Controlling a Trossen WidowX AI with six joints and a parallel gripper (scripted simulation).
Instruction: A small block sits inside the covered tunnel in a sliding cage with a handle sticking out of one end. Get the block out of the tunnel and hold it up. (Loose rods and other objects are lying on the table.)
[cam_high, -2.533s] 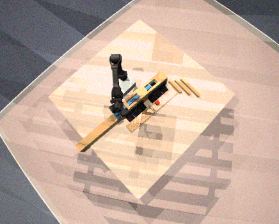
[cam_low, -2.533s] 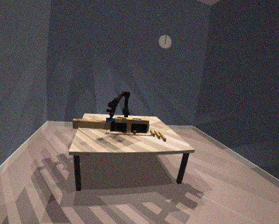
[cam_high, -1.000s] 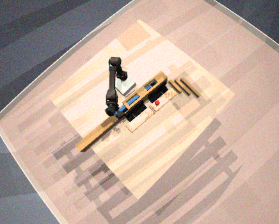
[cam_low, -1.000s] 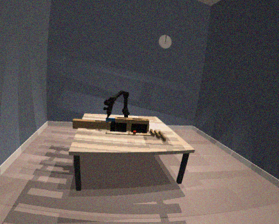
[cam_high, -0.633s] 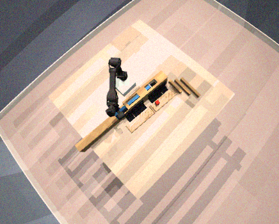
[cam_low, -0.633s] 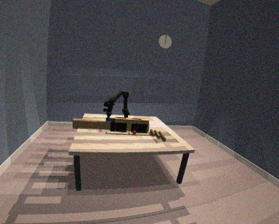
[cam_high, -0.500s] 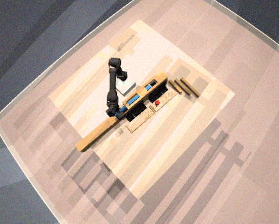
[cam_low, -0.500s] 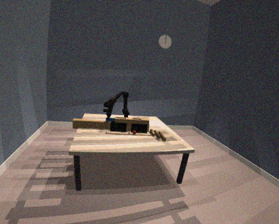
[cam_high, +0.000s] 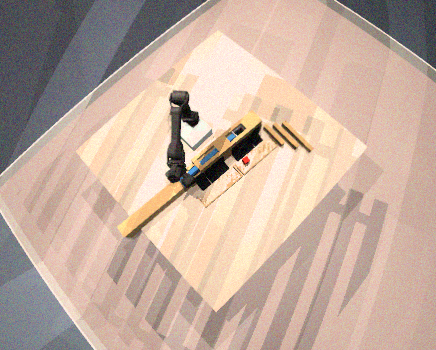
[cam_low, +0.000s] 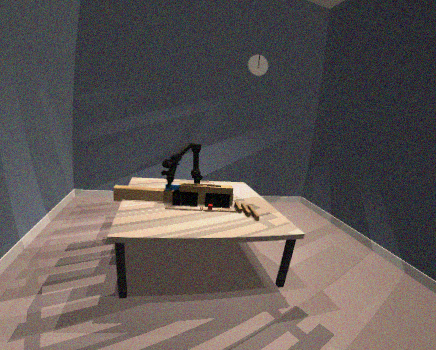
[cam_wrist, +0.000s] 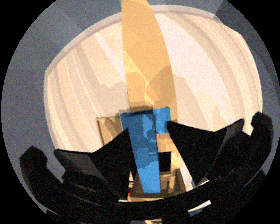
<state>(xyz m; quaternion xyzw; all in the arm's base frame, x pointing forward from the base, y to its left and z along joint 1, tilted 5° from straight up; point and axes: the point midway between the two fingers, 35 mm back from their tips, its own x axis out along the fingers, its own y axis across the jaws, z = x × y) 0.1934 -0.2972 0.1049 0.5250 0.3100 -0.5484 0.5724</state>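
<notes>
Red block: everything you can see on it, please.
The red block is small, roughly cube-shaped and plain bright red; material unclear. It sits out in the open on a pale strip, in front of the tunnel's dark side opening nearer the loose rods. The gripper isn't touching it.

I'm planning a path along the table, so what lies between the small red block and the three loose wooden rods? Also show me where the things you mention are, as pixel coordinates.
Between the red block (cam_high: 245, 160) (cam_low: 210, 206) and the wooden rods (cam_high: 284, 136) (cam_low: 246, 207) lies part of a speckled pale panel (cam_high: 266, 149), as the top view shows.
</notes>
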